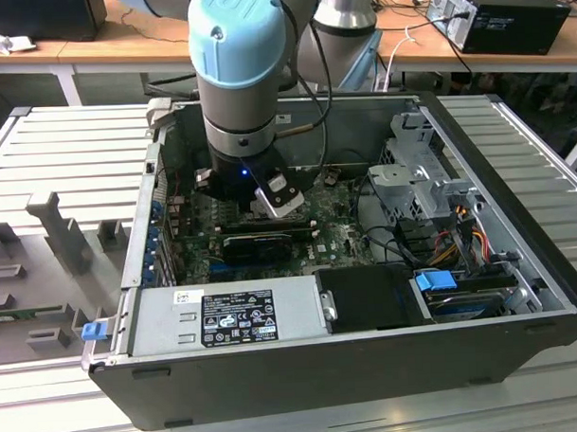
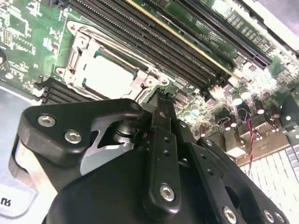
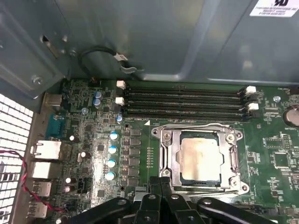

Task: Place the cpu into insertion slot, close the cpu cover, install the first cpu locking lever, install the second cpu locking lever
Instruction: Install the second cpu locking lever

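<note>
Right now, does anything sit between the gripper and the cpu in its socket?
Nothing visible does. The cpu already lies in the insertion slot, cover frame down around it, and the gripper hangs at the socket's edge with open board between.

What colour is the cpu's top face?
Pale silvery-beige, matte metal; the cpu shows best in the first wrist view, inside the cover.

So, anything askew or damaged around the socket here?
Nothing stands out. The cpu sits flat and square in the slot, the cover lies closed around it, and the pincer hovers just beside the frame.
</note>
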Robot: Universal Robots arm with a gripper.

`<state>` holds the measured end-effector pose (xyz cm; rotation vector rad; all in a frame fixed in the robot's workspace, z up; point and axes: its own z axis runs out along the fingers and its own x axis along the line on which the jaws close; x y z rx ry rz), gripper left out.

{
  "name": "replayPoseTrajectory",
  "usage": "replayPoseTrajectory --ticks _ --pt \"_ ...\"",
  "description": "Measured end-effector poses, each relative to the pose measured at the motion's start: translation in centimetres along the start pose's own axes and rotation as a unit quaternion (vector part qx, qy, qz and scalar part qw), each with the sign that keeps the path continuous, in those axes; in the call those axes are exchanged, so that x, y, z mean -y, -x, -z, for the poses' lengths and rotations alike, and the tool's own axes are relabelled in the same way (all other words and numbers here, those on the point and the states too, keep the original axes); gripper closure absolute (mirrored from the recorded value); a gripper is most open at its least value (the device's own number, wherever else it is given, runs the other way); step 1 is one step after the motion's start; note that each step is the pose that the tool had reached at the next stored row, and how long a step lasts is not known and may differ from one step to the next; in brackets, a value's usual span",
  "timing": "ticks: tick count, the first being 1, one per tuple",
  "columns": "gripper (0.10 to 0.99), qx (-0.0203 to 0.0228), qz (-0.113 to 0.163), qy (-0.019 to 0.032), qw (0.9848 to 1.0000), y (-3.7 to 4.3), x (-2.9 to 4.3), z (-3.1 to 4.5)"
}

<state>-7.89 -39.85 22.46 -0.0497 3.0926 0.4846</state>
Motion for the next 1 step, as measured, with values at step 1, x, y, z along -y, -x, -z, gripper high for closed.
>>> replayPoseTrajectory --ticks 1 --pt "0.98 0.0 0.0 0.0 1.0 0.0 -0.05 0.14"
